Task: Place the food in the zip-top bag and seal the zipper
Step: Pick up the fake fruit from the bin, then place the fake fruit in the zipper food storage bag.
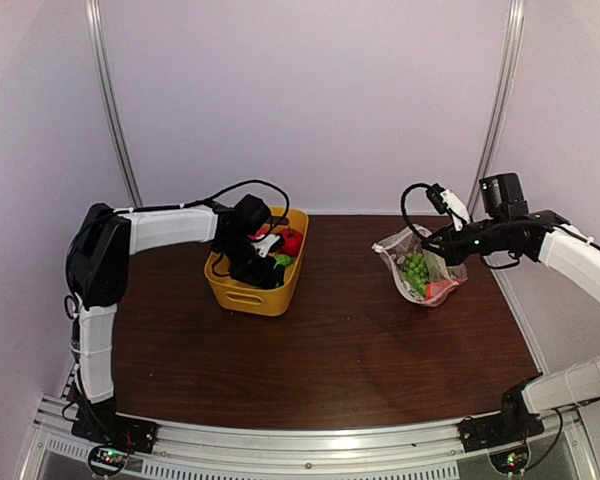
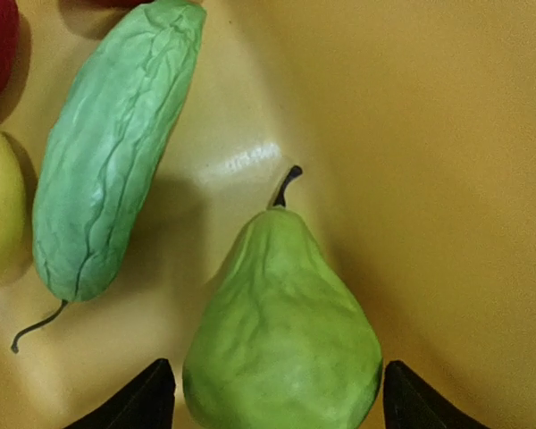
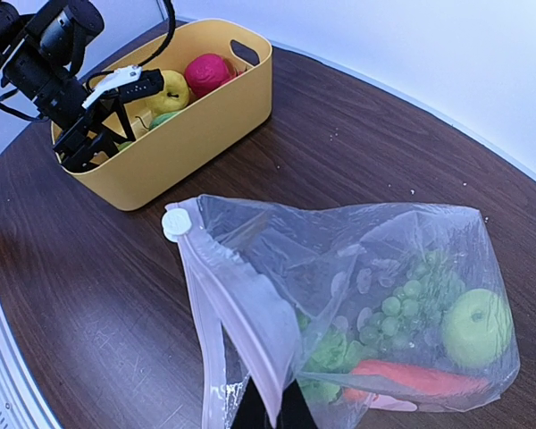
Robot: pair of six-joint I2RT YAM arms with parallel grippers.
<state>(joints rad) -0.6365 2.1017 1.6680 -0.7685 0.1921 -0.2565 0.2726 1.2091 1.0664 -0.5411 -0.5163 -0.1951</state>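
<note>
The zip-top bag (image 1: 420,265) stands at the right of the table, mouth open toward the basket. My right gripper (image 1: 438,240) is shut on one lip of the mouth (image 3: 268,411). The zipper (image 3: 241,304) has a white slider (image 3: 176,223) at its far end. The bag (image 3: 357,268) holds green grapes (image 3: 402,299), a green apple (image 3: 473,326) and an orange carrot (image 3: 411,380). My left gripper (image 1: 265,258) is down inside the yellow basket (image 1: 242,292). Its jaws (image 2: 277,402) are open on either side of a green pear (image 2: 281,340). A green cucumber (image 2: 107,152) lies beside the pear.
The basket (image 3: 188,125) also holds a red fruit (image 3: 207,71) and a yellow fruit (image 3: 170,89). Bare brown table (image 1: 350,340) lies between basket and bag. White walls close the back and sides.
</note>
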